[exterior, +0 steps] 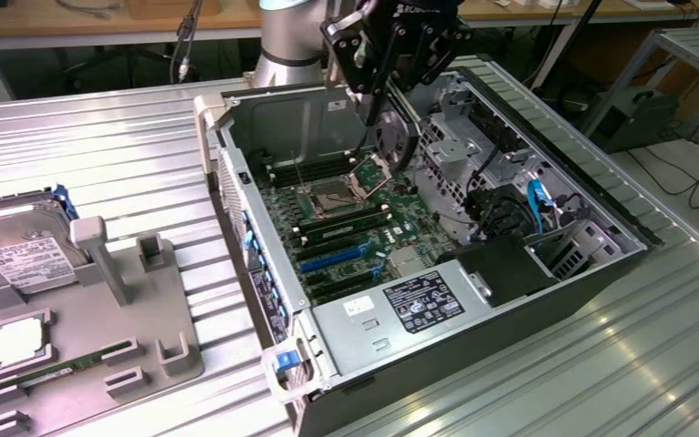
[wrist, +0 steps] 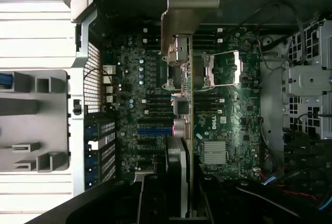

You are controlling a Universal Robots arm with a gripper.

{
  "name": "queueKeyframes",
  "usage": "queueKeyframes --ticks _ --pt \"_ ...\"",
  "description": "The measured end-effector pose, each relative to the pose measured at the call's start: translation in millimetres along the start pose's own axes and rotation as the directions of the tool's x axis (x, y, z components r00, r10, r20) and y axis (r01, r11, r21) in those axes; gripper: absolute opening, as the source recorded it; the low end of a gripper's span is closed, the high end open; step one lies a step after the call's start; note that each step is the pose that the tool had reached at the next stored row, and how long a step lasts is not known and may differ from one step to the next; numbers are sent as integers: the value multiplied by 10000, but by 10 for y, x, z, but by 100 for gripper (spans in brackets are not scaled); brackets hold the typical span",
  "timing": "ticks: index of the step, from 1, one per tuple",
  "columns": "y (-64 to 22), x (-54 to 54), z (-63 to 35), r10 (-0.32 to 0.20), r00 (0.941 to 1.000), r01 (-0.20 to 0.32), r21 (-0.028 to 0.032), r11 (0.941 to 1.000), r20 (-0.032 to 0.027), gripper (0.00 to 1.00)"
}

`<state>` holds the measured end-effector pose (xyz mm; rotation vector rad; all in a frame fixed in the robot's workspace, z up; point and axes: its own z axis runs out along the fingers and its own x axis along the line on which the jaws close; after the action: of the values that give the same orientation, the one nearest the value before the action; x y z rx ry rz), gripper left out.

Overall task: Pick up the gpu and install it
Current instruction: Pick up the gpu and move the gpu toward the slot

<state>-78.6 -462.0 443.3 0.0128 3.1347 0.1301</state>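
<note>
Gpu point(exterior: 397, 137) gripped by tool point(exterior: 384, 91), hanging over the open case point(exterior: 592, 214).
Tool clamped on card's upper edge; long axis appears to run roughly level above board point(exterior: 349, 228), not touching. Wrist view gives card point(wrist: 179, 177) edge-on, silver bracket point(wrist: 187, 6) at far end, blue slot point(wrist: 153, 129) just beside; exterior view gives the gap above the board.

Arm point(exterior: 287, 41): fat round tube, dull silver-grey metal, w/ a pale blue ring up top & a darker seam lower down. Gripper point(exterior: 380, 96) is all matte black, angular, built from flat linkage plates w/ small round pivot pins at the corners. White lettering across its body. Fingers point(exterior: 362, 82): long, thin black bars.
</note>
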Motion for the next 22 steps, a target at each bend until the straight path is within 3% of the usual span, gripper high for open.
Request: queueKeyframes --ticks 17,22 --pt "3 -351 2 1 10000 -1 -1 10000 0 28" --pt "3 -367 2 0 10000 0 -1 10000 1 28"
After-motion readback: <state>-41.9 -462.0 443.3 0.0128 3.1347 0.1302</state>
